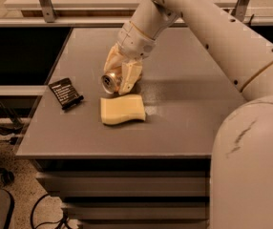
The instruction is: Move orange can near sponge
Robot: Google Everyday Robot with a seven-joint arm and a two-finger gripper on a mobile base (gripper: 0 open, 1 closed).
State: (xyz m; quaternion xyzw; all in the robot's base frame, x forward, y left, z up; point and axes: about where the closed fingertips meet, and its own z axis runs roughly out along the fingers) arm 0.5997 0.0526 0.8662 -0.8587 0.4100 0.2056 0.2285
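Setting the orange can (110, 81) beside the sponge (122, 109)

My pincer (120, 76) is opening to let go of the orange can, turned sideways, just behind the sponge; whether it touches the table (184, 123) I can't quite tell. I'd keep opening gently to release it without nudging the sponge.

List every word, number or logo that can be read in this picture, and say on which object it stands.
No text can be read here.
On the black card, left of the sponge: white lines of print, too small to read.
On the orange can, between the opening jaws of the gripper just behind the sponge: pale printed patches, nothing legible.
On the sponge and the table: no writing visible.
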